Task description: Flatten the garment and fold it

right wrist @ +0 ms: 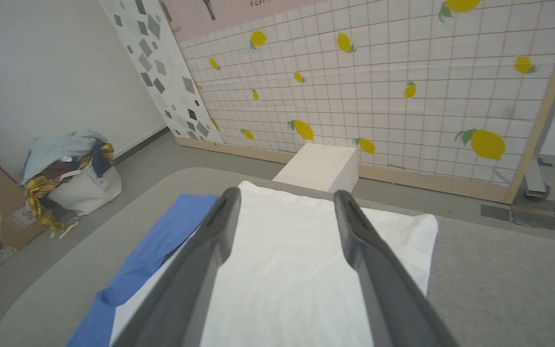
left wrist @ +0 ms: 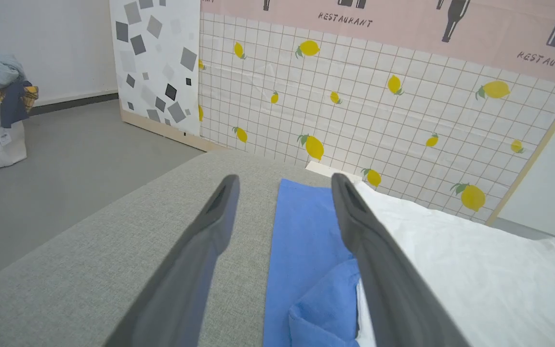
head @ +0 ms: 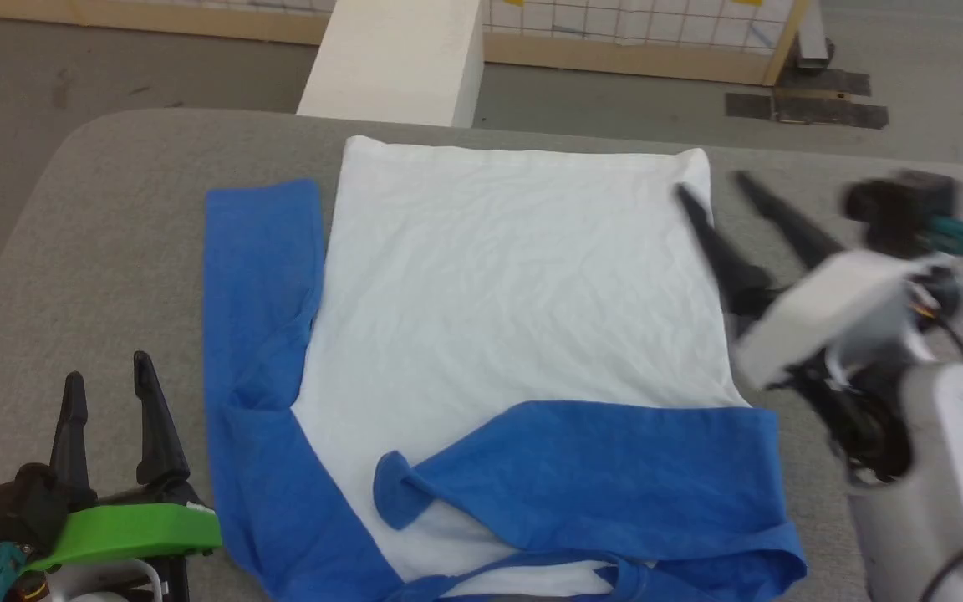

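The garment (head: 515, 301), white-bodied with bright blue sleeves, lies spread on the grey table (head: 130, 217). One blue sleeve (head: 260, 276) runs straight down its left side. The other sleeve (head: 590, 468) is folded across the near part of the white body. My right gripper (head: 711, 184) is open above the garment's right edge, nothing between its fingers. My left gripper (head: 105, 372) stands open at the near left, clear of the cloth. In the left wrist view the left gripper (left wrist: 282, 185) frames the blue sleeve (left wrist: 301, 241). In the right wrist view the right gripper (right wrist: 284, 197) looks over the white body (right wrist: 287, 270).
A white block (head: 398, 58) stands on the floor beyond the table's far edge, before a lemon-patterned tiled partition (right wrist: 378, 91). A bag heaped with clothes (right wrist: 70, 173) sits on the floor at the left. Bare grey table surrounds the garment on both sides.
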